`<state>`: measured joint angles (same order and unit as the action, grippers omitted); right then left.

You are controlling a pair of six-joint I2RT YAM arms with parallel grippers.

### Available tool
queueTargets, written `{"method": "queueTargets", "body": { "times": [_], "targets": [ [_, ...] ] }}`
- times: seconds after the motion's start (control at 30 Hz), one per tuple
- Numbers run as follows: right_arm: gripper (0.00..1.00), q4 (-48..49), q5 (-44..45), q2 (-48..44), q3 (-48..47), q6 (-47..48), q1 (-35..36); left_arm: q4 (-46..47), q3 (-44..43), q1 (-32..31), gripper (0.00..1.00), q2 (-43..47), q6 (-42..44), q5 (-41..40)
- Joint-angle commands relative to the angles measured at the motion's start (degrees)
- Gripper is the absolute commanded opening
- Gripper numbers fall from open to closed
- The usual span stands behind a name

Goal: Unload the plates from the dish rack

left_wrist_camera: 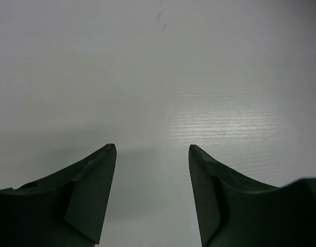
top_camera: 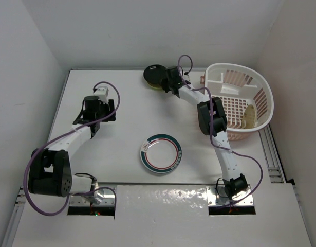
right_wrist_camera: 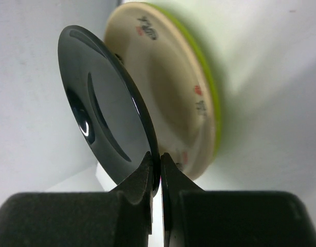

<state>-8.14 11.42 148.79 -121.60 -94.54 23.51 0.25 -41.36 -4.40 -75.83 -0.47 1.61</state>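
From above, the right gripper pinches the rim of a dark plate. A lime-green plate peeks out just past the fingertips. Back along that arm, beside its elbow, stands the dish rack. A tan plate leans on edge inside it, and the forearm crosses the rack's near-left wall. A green-and-red-rimmed plate lies flat on the table, much nearer the arms' bases than those fingers and between the two arms. The left gripper hovers well apart from every plate.

In the left wrist view, the left gripper has its fingers apart, with only bare table between and beyond them.

In the right wrist view, the right gripper has its fingers together on the dark plate's lower rim. The plate rises up and to the left of the tips. Directly behind it, right of the fingers, is the lime-green plate, its cream face partly hidden. The two plates may be touching, but the angle leaves that unclear.
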Motion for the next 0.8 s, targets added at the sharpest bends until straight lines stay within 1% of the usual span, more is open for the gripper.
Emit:
{"method": "queueTargets", "body": {
  "times": [0.0, 0.03, 0.07, 0.17, 0.2, 0.27, 0.3, 0.4, 0.57, 0.77],
  "targets": [
    [0.04, 0.67, 1.5, -2.72, 0.22, -0.47, 0.4, 2.65, 0.58, 0.8, 0.56, 1.83, 0.03, -0.55],
    [0.07, 0.85, 1.41, -2.63, 0.31, -0.29, 0.4, 2.74, 0.67, 0.8, 0.56, 1.83, 0.03, -0.55],
    [0.15, 0.85, 1.41, -2.72, 0.31, -0.2, 0.4, 2.82, 0.76, 0.8, 0.56, 2.0, 0.03, -0.46],
    [0.26, 0.5, 1.24, -2.45, 0.4, -0.03, 0.31, 3.09, 1.02, 0.8, 0.56, 2.09, 0.03, -0.55],
    [0.35, 0.32, 1.15, -2.37, 0.49, -0.12, 0.49, 3.09, 1.02, 0.89, 0.56, 2.18, 0.12, -0.55],
    [0.46, 0.14, 0.8, -2.45, 0.84, -0.03, 0.4, 3.18, 1.11, 0.8, 0.57, 2.36, 0.21, -0.73],
    [0.48, 0.23, 0.54, -2.54, 0.93, 0.06, 0.4, 3.09, 1.2, 0.8, 0.57, 2.44, 0.21, -0.99],
    [0.49, 0.41, -0.69, -3.07, 1.28, 0.94, 0.4, 3.09, 1.46, 0.89, 0.57, 2.62, 0.21, -0.99],
    [0.55, -0.9, -1.75, -5.35, 0.76, 6.2, 0.4, 3.52, 1.55, 0.89, 0.57, 2.36, 0.21, -0.91],
    [0.58, -2.14, -3.16, -8.95, 3.03, 10.6, 0.84, 4.14, 1.02, 0.89, 0.57, 1.74, 0.21, -0.64]
  ]
}}
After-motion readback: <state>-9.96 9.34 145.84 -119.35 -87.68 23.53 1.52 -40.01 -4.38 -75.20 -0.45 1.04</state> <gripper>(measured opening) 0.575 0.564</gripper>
